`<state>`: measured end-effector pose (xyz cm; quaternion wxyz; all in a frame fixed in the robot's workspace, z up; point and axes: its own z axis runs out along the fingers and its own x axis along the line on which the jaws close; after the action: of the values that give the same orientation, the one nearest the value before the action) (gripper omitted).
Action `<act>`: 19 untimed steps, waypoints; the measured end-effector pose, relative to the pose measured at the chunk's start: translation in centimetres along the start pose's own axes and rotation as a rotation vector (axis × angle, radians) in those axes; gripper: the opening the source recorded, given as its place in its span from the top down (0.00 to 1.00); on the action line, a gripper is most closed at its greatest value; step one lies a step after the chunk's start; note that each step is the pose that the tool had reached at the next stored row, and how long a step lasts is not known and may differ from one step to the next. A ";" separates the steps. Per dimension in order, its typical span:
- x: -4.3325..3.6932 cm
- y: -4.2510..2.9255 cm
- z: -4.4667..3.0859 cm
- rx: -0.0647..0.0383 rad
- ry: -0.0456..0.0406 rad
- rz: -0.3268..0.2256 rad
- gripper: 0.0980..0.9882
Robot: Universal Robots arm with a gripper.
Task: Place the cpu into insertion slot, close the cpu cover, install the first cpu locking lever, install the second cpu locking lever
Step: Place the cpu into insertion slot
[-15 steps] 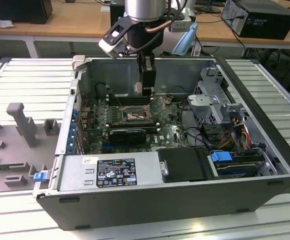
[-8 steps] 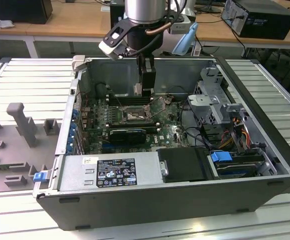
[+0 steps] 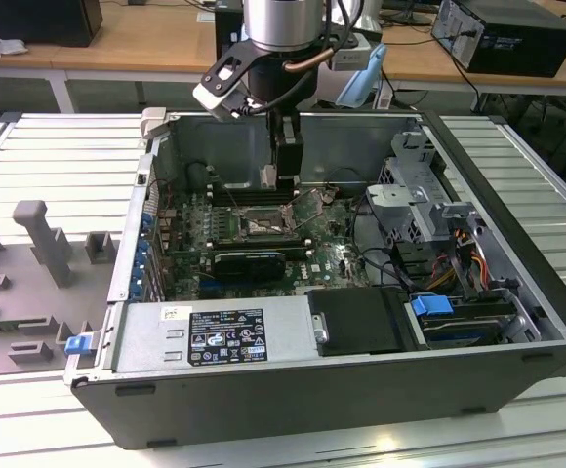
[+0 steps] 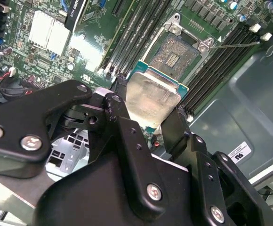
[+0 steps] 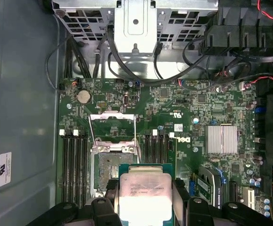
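The arm comes down from the upper middle of the exterior view into the open computer case (image 3: 381,380), which lies on the ribbed metal desk (image 3: 59,146). The gripper (image 3: 281,181) hangs over the green motherboard (image 3: 190,234) near the middle of the frame. Its black fingers (image 4: 173,126) are clamped on opposite edges of the cpu (image 5: 143,193), held flat with its pale face turned to both wrist cameras. The cpu is clear of the board and not seated. In the first wrist view it partly overlaps the insertion slot (image 5: 106,169), whose contacts lie bare. The cpu cover (image 5: 112,114) stands swung open just beyond the slot, with thin wire levers (image 5: 92,134) along its sides.
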<state>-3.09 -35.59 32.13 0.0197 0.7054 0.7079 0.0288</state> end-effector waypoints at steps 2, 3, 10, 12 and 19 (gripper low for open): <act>0.00 0.00 0.12 0.001 0.0001 0.000 0.51; 0.00 -0.01 0.18 0.002 0.0001 0.000 0.51; 0.01 -0.06 0.70 0.005 0.0001 0.000 0.51; 0.15 -0.16 1.01 0.006 -0.0001 0.001 0.51; 0.46 -0.48 2.00 0.007 -0.0013 0.001 0.51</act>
<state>-3.44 -35.11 30.11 0.0177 0.7057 0.7078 0.0259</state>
